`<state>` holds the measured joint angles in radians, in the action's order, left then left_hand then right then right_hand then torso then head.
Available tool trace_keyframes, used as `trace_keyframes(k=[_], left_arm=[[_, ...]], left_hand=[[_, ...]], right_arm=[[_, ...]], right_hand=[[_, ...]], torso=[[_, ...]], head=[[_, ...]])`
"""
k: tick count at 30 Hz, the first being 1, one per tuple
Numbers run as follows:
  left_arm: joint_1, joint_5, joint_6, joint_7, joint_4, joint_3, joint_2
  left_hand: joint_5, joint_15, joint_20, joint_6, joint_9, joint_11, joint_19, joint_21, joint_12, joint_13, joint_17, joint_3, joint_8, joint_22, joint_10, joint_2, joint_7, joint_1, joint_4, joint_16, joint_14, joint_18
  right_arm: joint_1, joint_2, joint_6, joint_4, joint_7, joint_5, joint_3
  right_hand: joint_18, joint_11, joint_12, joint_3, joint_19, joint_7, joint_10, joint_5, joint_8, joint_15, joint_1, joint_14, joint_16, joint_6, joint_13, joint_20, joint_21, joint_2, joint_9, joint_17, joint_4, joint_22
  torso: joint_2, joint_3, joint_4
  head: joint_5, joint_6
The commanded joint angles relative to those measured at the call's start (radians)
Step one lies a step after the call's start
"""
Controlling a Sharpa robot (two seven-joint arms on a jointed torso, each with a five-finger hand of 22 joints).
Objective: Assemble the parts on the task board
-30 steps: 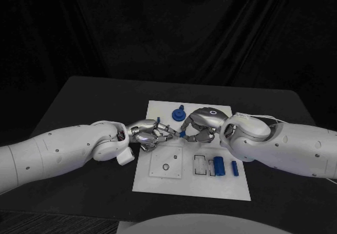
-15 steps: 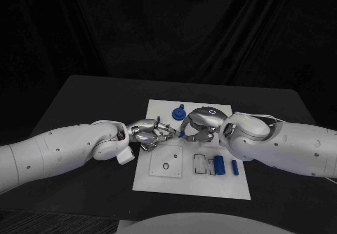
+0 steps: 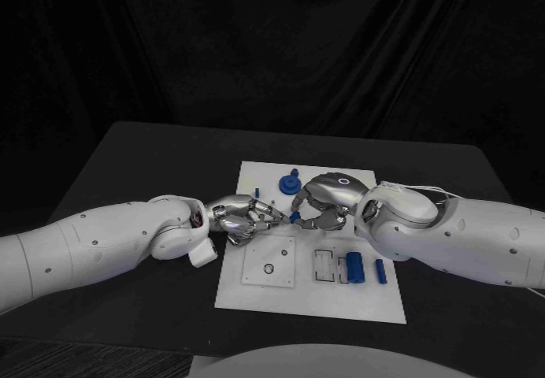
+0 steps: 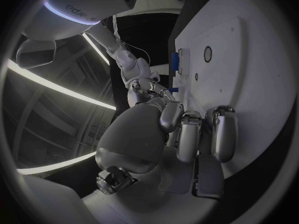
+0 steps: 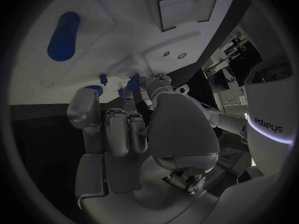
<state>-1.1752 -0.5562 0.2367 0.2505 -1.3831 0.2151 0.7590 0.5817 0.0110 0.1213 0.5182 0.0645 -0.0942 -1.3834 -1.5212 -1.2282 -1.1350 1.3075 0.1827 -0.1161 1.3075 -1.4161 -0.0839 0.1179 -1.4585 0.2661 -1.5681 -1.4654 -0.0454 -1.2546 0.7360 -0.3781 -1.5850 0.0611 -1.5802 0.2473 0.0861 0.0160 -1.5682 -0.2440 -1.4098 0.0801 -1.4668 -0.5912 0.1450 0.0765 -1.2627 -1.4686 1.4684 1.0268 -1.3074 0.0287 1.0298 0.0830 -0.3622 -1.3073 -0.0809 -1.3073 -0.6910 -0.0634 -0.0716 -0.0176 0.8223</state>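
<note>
The white task board (image 3: 305, 293) lies in the middle of the table. My right hand (image 3: 324, 203) hovers over its far half and pinches a small blue part (image 3: 294, 215) at its fingertips; the same part (image 4: 173, 90) shows in the left wrist view and again (image 5: 132, 82) in the right wrist view. My left hand (image 3: 244, 219) sits at the board's left edge, its fingers (image 4: 199, 134) reaching out over the board, with the fingertips right at that part. A round blue part (image 3: 290, 186) and a small blue peg (image 3: 257, 192) stand on the far end of the board.
A blue cylinder (image 3: 354, 268) and a slim blue bar (image 3: 380, 272) lie on the board's near right, beside two narrow slots (image 3: 325, 266). A square recess with a hole (image 3: 270, 263) is at the near left. Bare black table (image 3: 148, 157) surrounds the board.
My left hand's fingers have shifted only slightly and still reach out to the blue part. The right hand holds almost still with the part.
</note>
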Motion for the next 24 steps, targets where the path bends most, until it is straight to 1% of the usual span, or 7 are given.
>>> trace_keyframes(k=[1, 5, 7, 12, 16, 21, 24], left_arm=[[0.003, 0.001, 0.011, -0.004, 0.0, 0.0, -0.003], [0.003, 0.001, 0.006, -0.001, 0.0, 0.0, -0.003], [0.003, 0.001, 0.003, 0.002, -0.001, 0.0, -0.003], [0.003, 0.001, -0.006, 0.01, -0.001, 0.0, -0.003], [0.003, 0.001, -0.01, 0.015, -0.002, 0.0, -0.002], [0.003, 0.001, -0.012, 0.017, -0.003, 0.0, -0.002], [0.003, 0.001, -0.012, 0.018, -0.003, 0.0, -0.002]], left_hand=[[-0.007, -0.004, -0.002, 0.0, 0.001, 0.05, 0.008, 0.005, -0.343, -0.436, 0.263, 0.005, 0.003, 0.121, -0.155, 0.0, 0.002, 0.009, -0.001, -0.003, -0.105, 0.004], [-0.007, -0.004, -0.002, 0.0, 0.001, 0.05, 0.01, 0.005, -0.343, -0.436, 0.263, 0.005, 0.003, 0.119, -0.155, 0.0, 0.002, 0.009, -0.001, -0.003, -0.105, 0.003], [-0.007, -0.003, -0.002, -0.012, -0.001, 0.05, 0.014, 0.006, -0.343, -0.436, 0.263, 0.008, 0.007, 0.117, -0.155, 0.001, 0.001, 0.009, -0.003, -0.003, -0.105, 0.003], [-0.007, -0.003, -0.002, -0.013, -0.001, 0.05, 0.015, 0.007, -0.343, -0.436, 0.263, 0.009, 0.008, 0.116, -0.155, 0.001, 0.0, 0.009, -0.004, -0.003, -0.105, 0.002], [-0.007, -0.003, -0.001, -0.025, -0.002, 0.051, 0.019, 0.008, -0.343, -0.436, 0.263, 0.012, 0.012, 0.114, -0.155, 0.002, -0.003, 0.009, -0.005, -0.003, -0.105, 0.002], [-0.007, -0.003, -0.001, -0.027, -0.002, 0.051, 0.022, 0.009, -0.343, -0.436, 0.263, 0.013, 0.013, 0.112, -0.155, 0.002, -0.004, 0.009, -0.005, -0.003, -0.105, 0.001], [-0.007, -0.003, -0.001, -0.027, -0.002, 0.051, 0.022, 0.009, -0.343, -0.436, 0.263, 0.013, 0.013, 0.112, -0.155, 0.002, -0.004, 0.009, -0.005, -0.003, -0.105, 0.001]], right_arm=[[0.0, -0.001, -0.025, -0.005, -0.012, -0.005, -0.001], [0.0, -0.003, -0.023, -0.006, -0.013, -0.005, -0.001], [0.0, -0.003, -0.022, -0.006, -0.013, -0.005, -0.001], [0.0, -0.006, -0.017, -0.007, -0.015, -0.005, -0.001], [0.0, -0.008, -0.009, -0.007, -0.014, -0.005, -0.001], [0.0, -0.012, -0.001, -0.006, -0.011, -0.005, -0.001], [0.0, -0.017, 0.002, -0.004, -0.011, -0.005, -0.001]], right_hand=[[0.014, -0.001, -0.003, -0.006, -0.004, -0.007, -0.104, -0.003, 0.003, 0.002, -0.012, -0.078, 0.001, 0.006, -0.263, 0.002, -0.004, -0.001, -0.002, -0.151, 0.0, -0.099], [0.014, -0.003, -0.003, -0.007, -0.003, -0.006, -0.104, -0.002, 0.002, 0.001, -0.013, -0.077, -0.002, 0.005, -0.263, 0.002, -0.007, 0.0, -0.003, -0.149, 0.001, -0.098], [0.014, -0.004, -0.003, -0.007, -0.003, -0.006, -0.104, -0.001, 0.002, 0.001, -0.014, -0.077, -0.003, 0.006, -0.263, 0.003, -0.008, 0.001, -0.004, -0.147, 0.003, -0.098], [0.015, -0.007, -0.003, -0.009, -0.001, -0.005, -0.104, 0.003, 0.003, -0.002, -0.015, -0.076, -0.004, 0.006, -0.263, 0.004, -0.012, 0.002, -0.006, -0.146, 0.005, -0.098], [0.015, -0.008, -0.003, -0.011, -0.001, -0.004, -0.104, 0.005, 0.003, -0.003, -0.016, -0.076, -0.004, 0.006, -0.263, 0.005, -0.013, 0.003, -0.006, -0.146, 0.006, -0.098], [0.015, -0.011, -0.003, -0.013, 0.0, -0.003, -0.104, 0.009, 0.004, -0.005, -0.018, -0.076, -0.005, 0.006, -0.263, 0.006, -0.014, 0.003, -0.009, -0.145, 0.009, -0.098], [0.015, -0.012, -0.003, -0.014, 0.0, -0.002, -0.104, 0.011, 0.004, -0.006, -0.019, -0.076, -0.006, 0.007, -0.263, 0.007, -0.015, 0.003, -0.01, -0.144, 0.011, -0.098]], torso=[[0.0, 0.0001, -0.0005], [0.0, 0.0004, -0.0005], [0.0, 0.0004, -0.0001], [0.0, -0.0004, 0.0003], [0.0, -0.0004, -0.0003], [-0.001, -0.0007, -0.0003], [-0.001, -0.0008, -0.0016]], head=[[0.0, 0.001], [0.001, 0.001], [0.0, 0.002], [-0.004, 0.004], [-0.006, 0.004], [-0.005, 0.005], [-0.002, 0.005]])
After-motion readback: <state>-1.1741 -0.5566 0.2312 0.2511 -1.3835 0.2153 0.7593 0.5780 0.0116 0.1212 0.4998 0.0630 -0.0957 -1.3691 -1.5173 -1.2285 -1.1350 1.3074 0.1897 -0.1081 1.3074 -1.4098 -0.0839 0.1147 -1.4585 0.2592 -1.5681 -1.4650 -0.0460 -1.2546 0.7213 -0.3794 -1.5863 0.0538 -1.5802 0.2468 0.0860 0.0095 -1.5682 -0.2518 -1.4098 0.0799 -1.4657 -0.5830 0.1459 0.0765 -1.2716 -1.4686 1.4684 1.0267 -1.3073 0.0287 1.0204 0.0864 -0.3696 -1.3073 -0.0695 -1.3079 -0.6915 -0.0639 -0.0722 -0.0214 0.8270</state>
